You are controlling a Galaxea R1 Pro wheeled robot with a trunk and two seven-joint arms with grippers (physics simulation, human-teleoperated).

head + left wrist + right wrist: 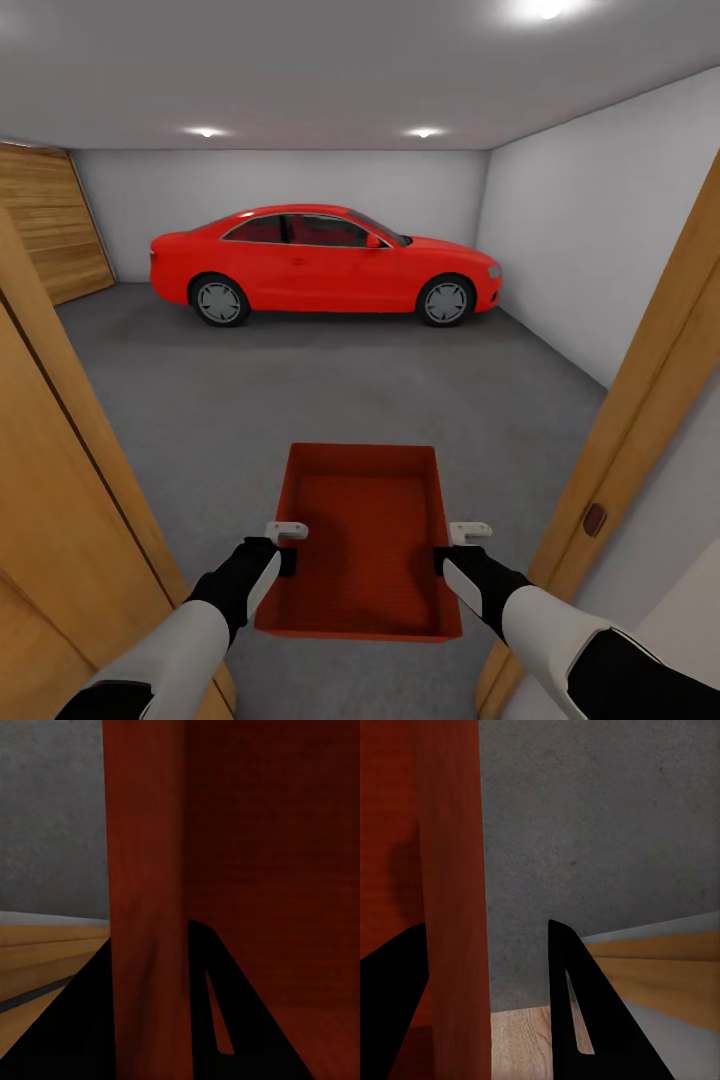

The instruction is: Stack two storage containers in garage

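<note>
Claws came first: the left gripper sat on the left long wall of the storage container, and in the left wrist view its dark fingers straddled that orange-red wall, one inside the bin and one outside, clamped on it. The right gripper straddled the opposite long wall; in the right wrist view its fingers stood either side of the wall, the inner one against it and the outer one clear of it.

Between the two arms the container hung level and open side up, lidless, its ribbed bottom showing, carried above the grey concrete floor just inside a doorway. Wooden door frames rose on the left and on the right of the robot. A strip of light wood planking showed under the right gripper.

Farther in, the garage opened out with white-grey walls, a wood-panelled door at the far left, and a red coupe car parked side-on by the back wall, well apart from the container.
</note>
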